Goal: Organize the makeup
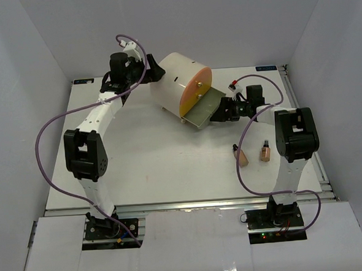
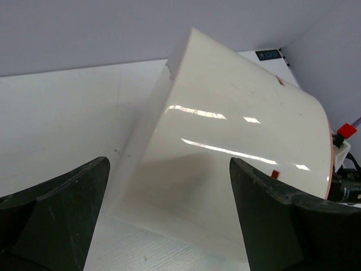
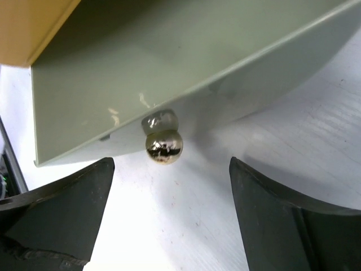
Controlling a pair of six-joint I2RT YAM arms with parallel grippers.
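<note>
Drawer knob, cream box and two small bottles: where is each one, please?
Drawer knob [image 3: 163, 147]: right wrist view, on the shiny ball.
Cream box [image 1: 179, 79]: top view, on its curved side.
Left bottle [image 1: 242, 158]: top view, on its tan body.
Right bottle [image 1: 265, 153]: top view, on its tan body.

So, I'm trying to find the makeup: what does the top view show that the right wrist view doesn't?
Only the top view shows the two bottles on the table, and the whole round box with its orange front. Only the right wrist view shows the shiny knob on the grey drawer, with the right fingers spread either side and not touching it. Both show that drawer sticking out of the box.
</note>
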